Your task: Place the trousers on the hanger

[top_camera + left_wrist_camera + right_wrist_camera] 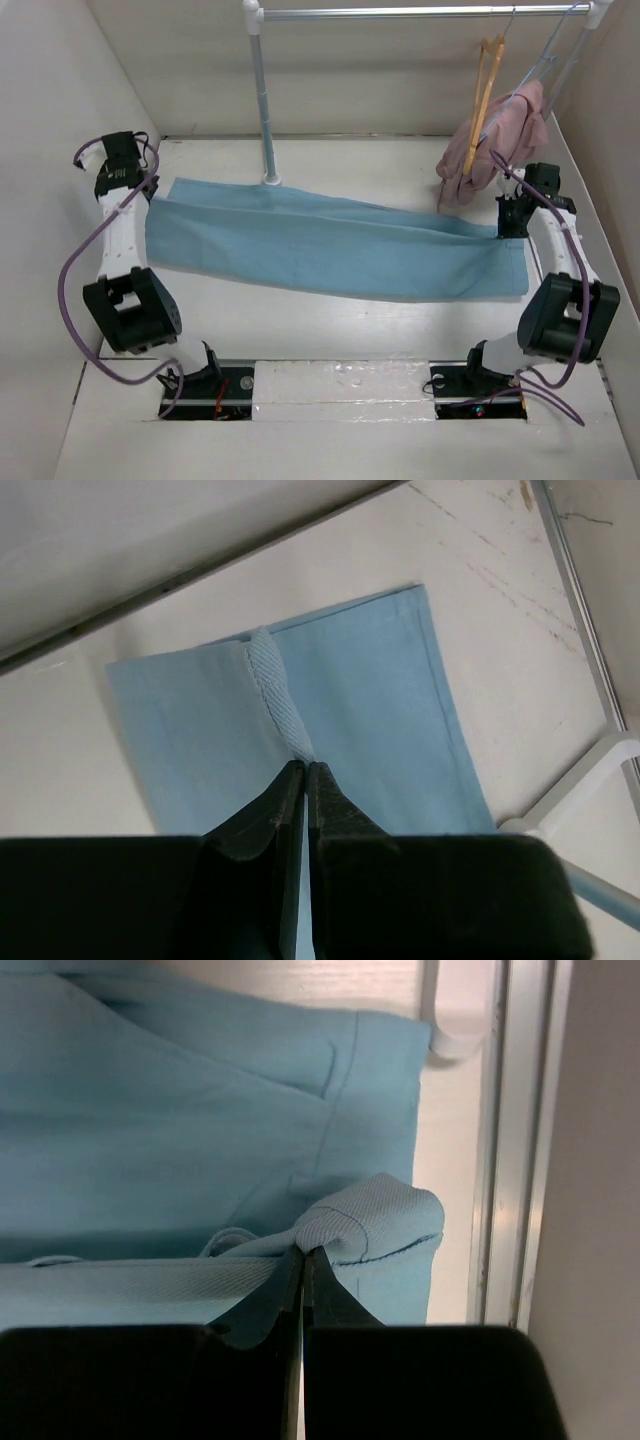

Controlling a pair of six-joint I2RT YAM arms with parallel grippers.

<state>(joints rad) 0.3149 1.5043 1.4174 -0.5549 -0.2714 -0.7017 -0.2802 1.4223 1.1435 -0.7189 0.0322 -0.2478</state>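
The light blue trousers point(330, 245) stretch across the table from left to right, partly held up off it by both grippers. My left gripper point(148, 197) is shut on a raised fold of the trousers at their left end, seen in the left wrist view point(305, 767). My right gripper point(510, 228) is shut on a bunched fold at their right end, seen in the right wrist view point(303, 1252). The trousers show in both wrist views point(360, 700) point(180, 1130). The tan-orange wooden hanger point(487, 85) hangs empty from the rail at the back right, apart from both grippers.
A metal clothes rail point(420, 12) runs along the back on a post point(262, 100). A pink garment point(500, 140) hangs on a thin wire hanger beside the wooden one, just behind my right gripper. White walls close in on the left, right and back.
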